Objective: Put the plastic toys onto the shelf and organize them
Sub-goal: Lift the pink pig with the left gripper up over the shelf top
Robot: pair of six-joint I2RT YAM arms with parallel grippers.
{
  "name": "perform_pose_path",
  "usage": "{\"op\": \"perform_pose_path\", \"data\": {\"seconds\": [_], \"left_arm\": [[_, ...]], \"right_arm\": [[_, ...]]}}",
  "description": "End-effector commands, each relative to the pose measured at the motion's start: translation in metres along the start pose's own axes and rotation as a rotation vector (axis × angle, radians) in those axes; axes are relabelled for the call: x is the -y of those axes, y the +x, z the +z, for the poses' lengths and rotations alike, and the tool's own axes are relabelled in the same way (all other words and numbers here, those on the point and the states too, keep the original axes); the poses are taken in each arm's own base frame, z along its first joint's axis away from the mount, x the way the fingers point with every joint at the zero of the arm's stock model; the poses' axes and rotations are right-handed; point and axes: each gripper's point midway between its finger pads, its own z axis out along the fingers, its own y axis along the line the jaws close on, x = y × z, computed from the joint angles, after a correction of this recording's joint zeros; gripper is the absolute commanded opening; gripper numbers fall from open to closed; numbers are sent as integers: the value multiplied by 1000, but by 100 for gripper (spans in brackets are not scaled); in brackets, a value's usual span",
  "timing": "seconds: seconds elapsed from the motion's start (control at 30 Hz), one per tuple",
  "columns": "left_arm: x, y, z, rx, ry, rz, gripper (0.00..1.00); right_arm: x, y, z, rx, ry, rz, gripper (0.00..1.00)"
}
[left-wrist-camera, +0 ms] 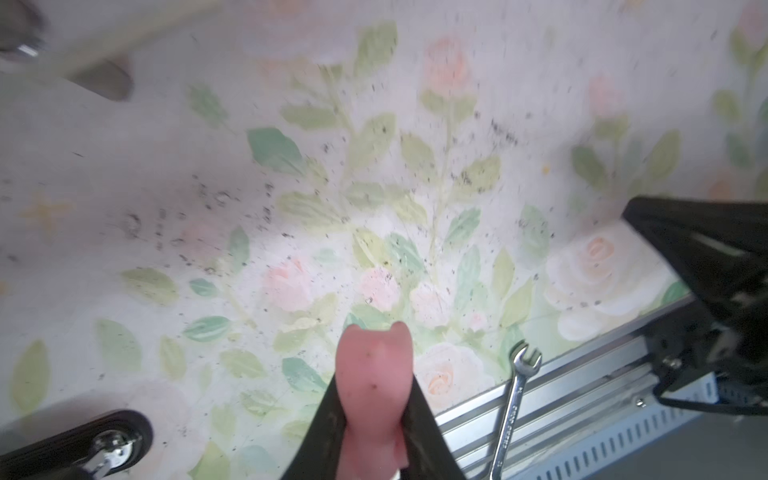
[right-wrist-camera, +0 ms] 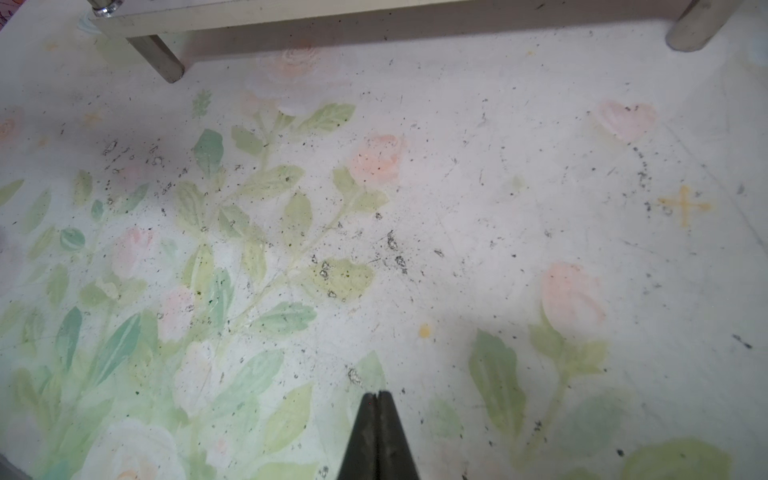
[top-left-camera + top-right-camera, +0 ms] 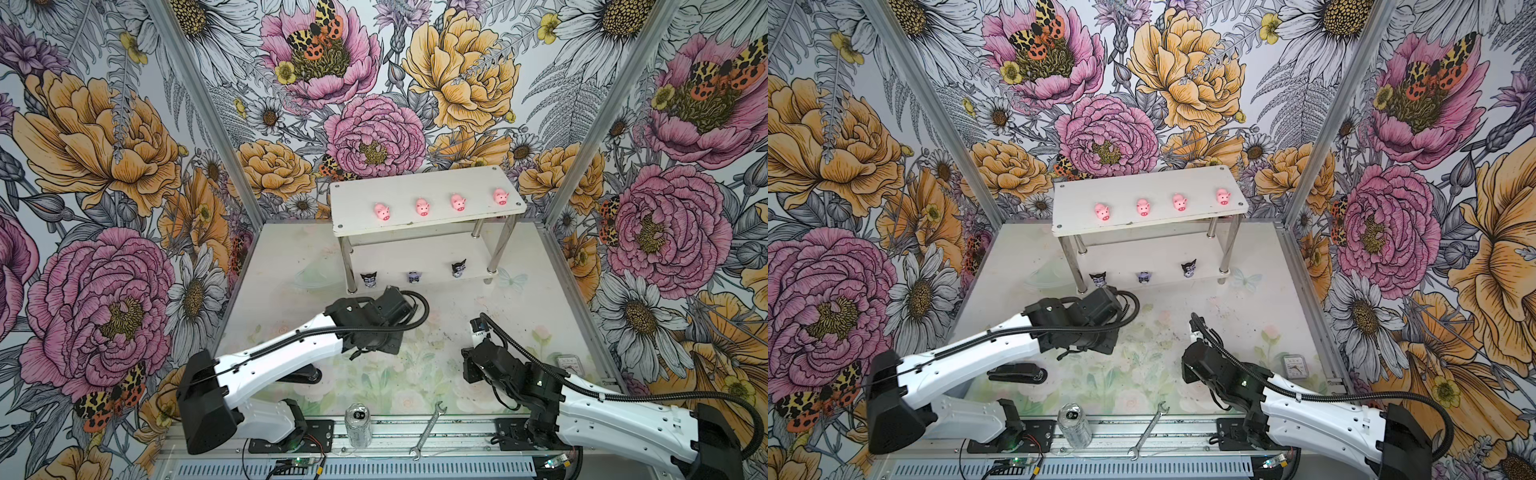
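left pincer (image 1: 374, 390): pinching pink pig (image 1: 371, 365) between both fingers, its eared end poking past the tips | right pincer (image 2: 377, 401): pressed together | shelf (image 3: 428, 226): upper middle of frame, four pigs (image 3: 422, 206) on top.

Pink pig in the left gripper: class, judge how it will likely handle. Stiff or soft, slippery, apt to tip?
Probably light and stiff: the pink pig looks unsquashed in the left gripper. Its smooth, rounded body might slip or twist. Likely stable once set down: four similar pigs sit unsupported on the shelf, top tier.
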Motion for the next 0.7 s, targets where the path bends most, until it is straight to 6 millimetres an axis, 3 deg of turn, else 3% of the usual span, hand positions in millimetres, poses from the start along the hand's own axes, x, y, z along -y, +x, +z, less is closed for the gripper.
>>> {"op": "perform_pose_path", "data": {"seconds": [0.0, 0.17, 0.33, 0.4, 0.53, 0.67], "left_arm": [[-55, -20, -54, 65, -158, -1, 22], [-83, -82, -116, 209, -227, -24, 24], [-93, -145, -149, 275, -271, -3, 24], [-96, -165, -157, 327, -307, -18, 24], [-98, -190, -145, 332, -321, -33, 24], [-97, -218, -147, 387, -350, -29, 25]], "right_arm": [[5, -7, 3, 23, 39, -13, 2], [2, -3, 8, -11, 44, -31, 1], [5, -4, 9, -2, 56, -34, 1], [6, -3, 10, -1, 56, -33, 1], [9, 4, 14, -6, 60, -28, 1], [10, 8, 16, -17, 58, -32, 1]]}}
